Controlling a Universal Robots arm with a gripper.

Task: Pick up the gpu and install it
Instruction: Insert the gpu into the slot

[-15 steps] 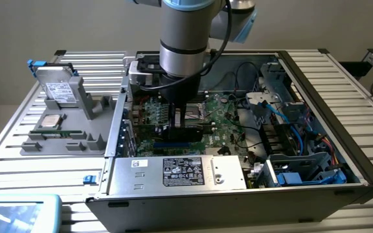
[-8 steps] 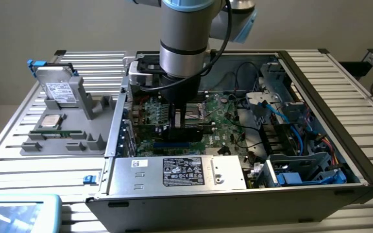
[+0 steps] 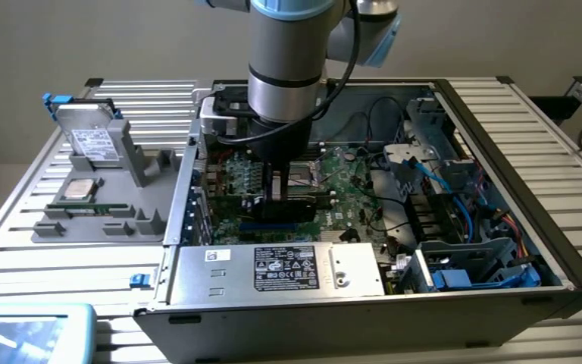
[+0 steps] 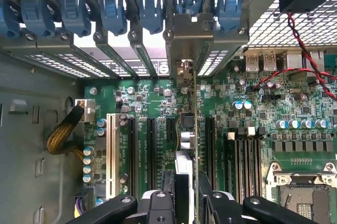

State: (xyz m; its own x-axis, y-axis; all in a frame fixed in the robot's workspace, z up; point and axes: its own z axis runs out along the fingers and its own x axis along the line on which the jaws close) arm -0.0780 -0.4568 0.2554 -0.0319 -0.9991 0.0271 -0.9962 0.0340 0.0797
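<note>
Gripper (image 4: 192,203) clamps the gpu (image 4: 195,129), held upright and edge-on between motherboard (image 4: 158,95) expansion slots.

Case wall (image 3: 533,197): matt dark-grey sheet metal.
Motherboard (image 4: 158,103): green circuit board, slight sheen.
gpu (image 3: 296,208): matt black face.
Slot latches (image 4: 113,13): glossy blue plastic.
Power supply (image 3: 357,265): bare silvery metal, paper label.
Parts tray (image 3: 99,227): matt grey plastic.
Table (image 3: 48,250): ribbed aluminium.
</note>
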